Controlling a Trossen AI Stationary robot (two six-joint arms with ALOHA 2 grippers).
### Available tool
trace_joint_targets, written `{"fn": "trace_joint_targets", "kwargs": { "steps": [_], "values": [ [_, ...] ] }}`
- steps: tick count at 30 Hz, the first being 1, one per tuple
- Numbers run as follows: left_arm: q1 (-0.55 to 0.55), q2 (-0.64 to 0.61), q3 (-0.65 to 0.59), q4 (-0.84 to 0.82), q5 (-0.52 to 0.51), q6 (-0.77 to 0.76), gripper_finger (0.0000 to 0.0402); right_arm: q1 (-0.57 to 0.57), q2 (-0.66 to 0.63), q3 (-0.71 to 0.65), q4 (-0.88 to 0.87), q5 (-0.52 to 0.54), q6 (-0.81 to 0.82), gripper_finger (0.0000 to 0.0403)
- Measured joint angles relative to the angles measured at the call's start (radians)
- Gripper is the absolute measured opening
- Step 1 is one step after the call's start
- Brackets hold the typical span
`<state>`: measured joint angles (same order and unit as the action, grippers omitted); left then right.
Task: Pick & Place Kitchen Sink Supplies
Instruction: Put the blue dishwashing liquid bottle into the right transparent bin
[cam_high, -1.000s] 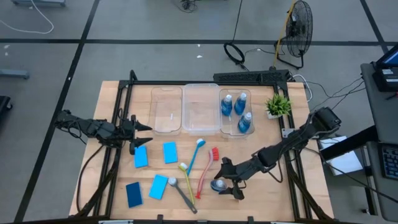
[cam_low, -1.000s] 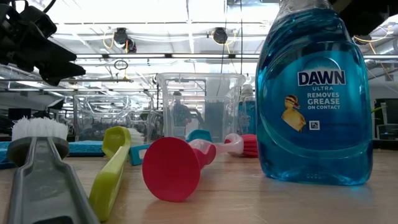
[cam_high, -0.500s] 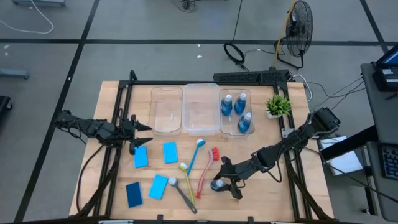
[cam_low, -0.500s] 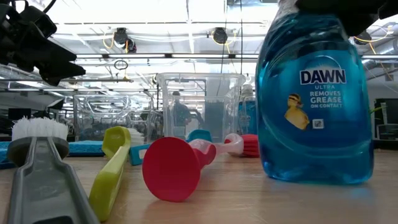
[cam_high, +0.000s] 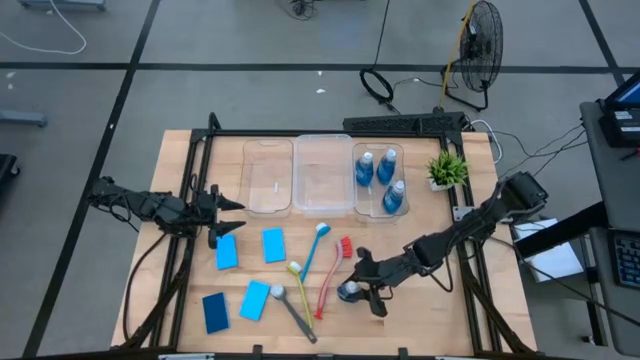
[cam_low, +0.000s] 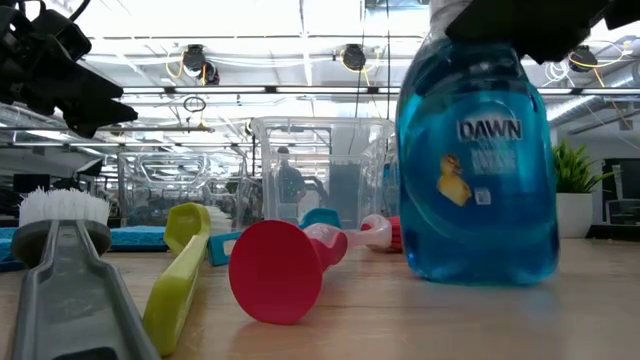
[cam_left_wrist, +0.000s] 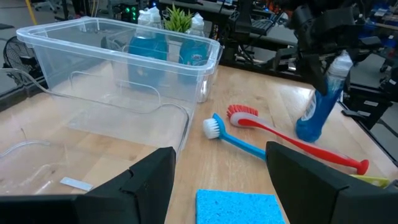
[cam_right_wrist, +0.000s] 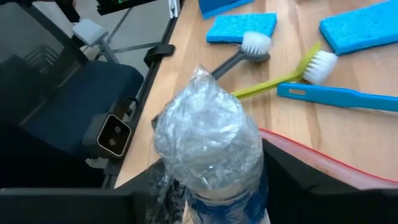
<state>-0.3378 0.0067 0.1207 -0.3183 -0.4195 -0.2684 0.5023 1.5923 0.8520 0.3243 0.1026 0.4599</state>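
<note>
Item: one clear bottle of blue dish liquid, standing on the table's near edge, out of the bins. Holder: right gripper, fingers clenched on either side of the bottle's plastic-wrapped cap and neck; from where I stand the bottle leans a little under it, so I judge the grasp to be on. Neighbours: red brush lying just beside the claw on its inner side, its handle end close to the bottle's base; yellow-green brush and grey brush farther out that way. Destination, as I judge it: the clear bin well ahead of the claw, already holding three bottles, with the potted plant just past it. Handling note: the grip is high on a heavy, smooth body, so lift straight up before travelling, let any swing settle, clear the red brush, then lower into the bin's free space without knocking the bottles there. Second arm: left gripper, fingers spread, holding nothing, hovering far across the table just above a blue sponge.
</note>
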Motion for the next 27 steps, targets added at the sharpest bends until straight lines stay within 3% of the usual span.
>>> {"fn": "trace_joint_targets", "kwargs": {
  "steps": [7,19,27],
  "values": [
    [0.000,0.000,0.000,0.000,0.000,0.001,0.0253,-0.032,-0.136,0.000,-0.047,-0.038,-0.001,0.0147],
    [0.000,0.000,0.000,0.000,0.000,0.002,0.0253,-0.133,-0.446,0.000,-0.081,-0.314,-0.012,0.0147],
    [0.000,0.000,0.000,0.000,0.000,0.003,0.0253,-0.164,-0.564,0.000,-0.074,-0.368,-0.029,0.0147]
  ]
}}
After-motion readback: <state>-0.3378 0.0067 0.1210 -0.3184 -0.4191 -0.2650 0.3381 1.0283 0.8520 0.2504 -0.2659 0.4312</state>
